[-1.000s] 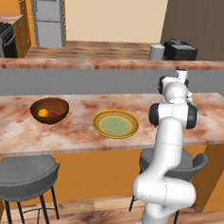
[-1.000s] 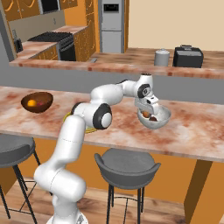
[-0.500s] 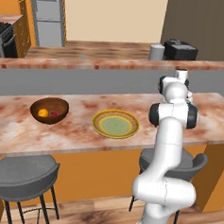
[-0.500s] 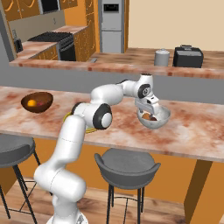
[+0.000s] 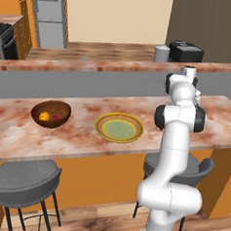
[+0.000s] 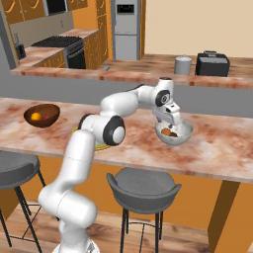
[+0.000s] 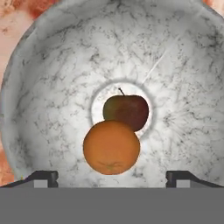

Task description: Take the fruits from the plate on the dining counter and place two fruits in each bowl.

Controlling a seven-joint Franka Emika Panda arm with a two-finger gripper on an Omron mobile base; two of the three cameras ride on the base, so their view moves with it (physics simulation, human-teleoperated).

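My gripper (image 7: 112, 178) hangs open just above the pale grey stone bowl (image 7: 43, 87), its finger tips (image 7: 41, 177) wide apart with nothing between them. In the bowl lie an orange fruit (image 7: 111, 148) and, touching it, a dark red fruit (image 7: 129, 110). From the right base view the gripper (image 6: 170, 120) points down into that bowl (image 6: 184, 138) on the dining counter (image 6: 222, 143). The brown wooden bowl (image 5: 39, 109) at the left holds a yellow-orange fruit (image 5: 44, 116) and a pinkish-red fruit (image 5: 57, 116). The yellow-rimmed plate (image 5: 103, 129) between the bowls has nothing on it.
Grey stools (image 5: 23, 177) (image 6: 143, 185) stand under the counter's front edge. Behind it runs a higher counter with a dark toaster (image 6: 212, 63) and a grey canister (image 6: 182, 64). A fridge (image 5: 50, 15) and a stove (image 6: 64, 47) stand far back.
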